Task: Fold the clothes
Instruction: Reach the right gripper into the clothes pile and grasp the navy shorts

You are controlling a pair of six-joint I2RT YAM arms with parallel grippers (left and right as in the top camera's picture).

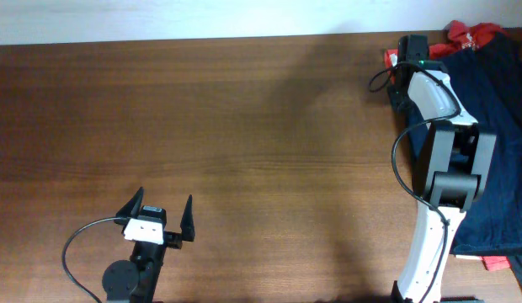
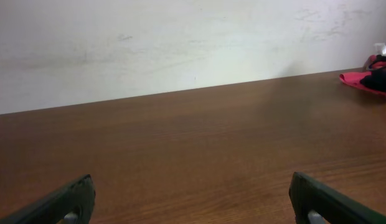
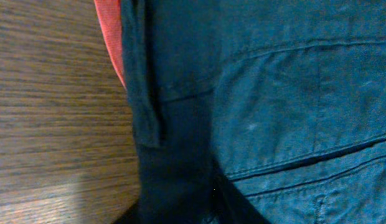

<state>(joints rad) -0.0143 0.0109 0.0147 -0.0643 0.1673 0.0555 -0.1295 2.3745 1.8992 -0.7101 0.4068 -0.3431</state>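
The left tool [image 1: 164,206] is over the front left of the bench [image 1: 244,126], its fingers spread wide apart with nothing between them. At the far right edge the clothes [image 1: 505,126] lie heaped, mostly dark navy, with a red piece [image 1: 471,34] showing at the far end. The right tool [image 1: 410,49] is at the heap's far corner. Whether its fingers are apart or together cannot be told.
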